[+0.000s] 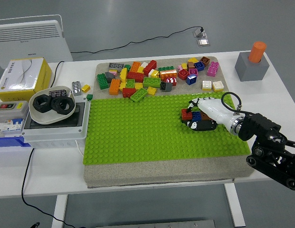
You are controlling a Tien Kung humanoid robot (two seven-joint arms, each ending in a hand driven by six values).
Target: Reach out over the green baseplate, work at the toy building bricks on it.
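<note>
While holding white fingers [197,124] of the right hand [204,114] open over the brick cluster [194,115] at three o'clock on the baseplate [138,133], looks at rest on the bricks; next needs to leave them in place.

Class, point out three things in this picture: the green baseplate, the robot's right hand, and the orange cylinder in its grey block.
green baseplate [138,137], head view, bare studded middle.
right hand [204,113], head view, white back of the hand.
orange cylinder [256,51], head view, its upright side.
</note>
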